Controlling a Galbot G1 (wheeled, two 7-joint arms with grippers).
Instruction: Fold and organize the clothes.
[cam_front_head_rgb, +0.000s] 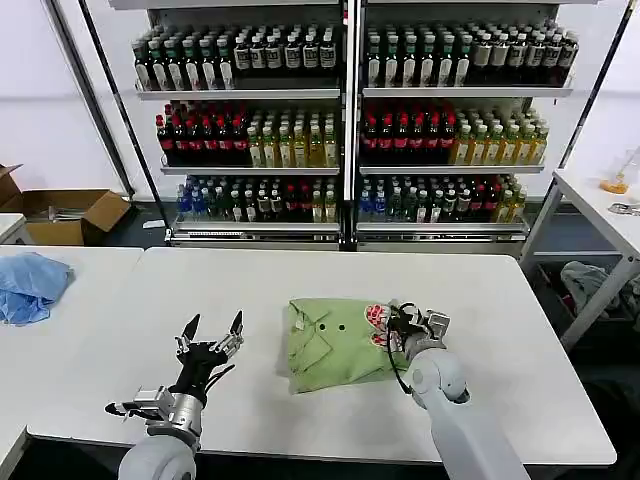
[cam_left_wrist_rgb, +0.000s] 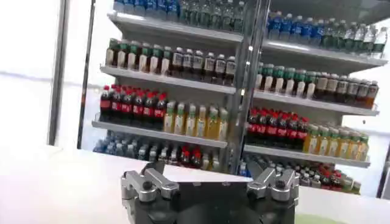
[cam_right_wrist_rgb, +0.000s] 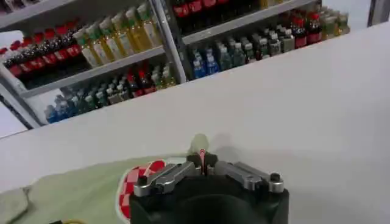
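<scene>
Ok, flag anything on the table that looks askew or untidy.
The green shirt is flat and partly folded, sitting skewed to the table edge. The right gripper pinches its printed edge; the left gripper hovers open.

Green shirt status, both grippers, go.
Left gripper open, hovering over bare white table. Right gripper shut on light green collared fabric shirt, at its printed edge. Shirt partly folded. Nothing in the way.

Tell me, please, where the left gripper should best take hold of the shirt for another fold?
Probably the shirt's left edge by the collar, coming from the left gripper's side, low over the table. The shirt lies flat and partly folded, that edge is bare and nearest the open gripper, and the right gripper is shut on the opposite edge by the red print.
</scene>
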